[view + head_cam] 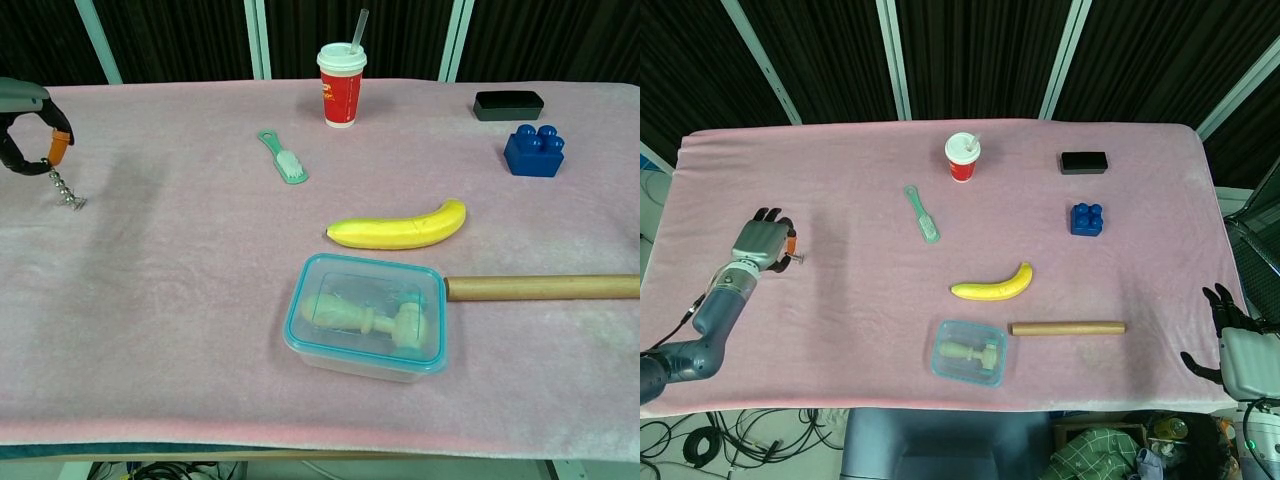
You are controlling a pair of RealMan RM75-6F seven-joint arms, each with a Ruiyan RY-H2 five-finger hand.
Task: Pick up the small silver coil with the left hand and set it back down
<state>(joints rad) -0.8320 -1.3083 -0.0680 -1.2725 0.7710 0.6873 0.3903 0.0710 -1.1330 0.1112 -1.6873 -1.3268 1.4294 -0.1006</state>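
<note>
Left hand (28, 135) at the table's far left edge, fingertips pinching the top of the small silver coil (67, 189); I see its lower tip at or just off the pink cloth (840, 330). Then brush (922, 213), cup (962, 156), banana (992, 284). Right hand (1232, 335) off the right edge, fingers spread, holding nothing.

Pink-clothed table (840, 330): cup (962, 157), brush (923, 214), banana (992, 285), container (969, 353), dowel (1068, 328), blue block (1087, 219), black box (1084, 162).

Cup (962, 157), brush (922, 214), banana (992, 286), dowel (1067, 328), blue block (1086, 219) (all on pink cloth (850, 300)).
</note>
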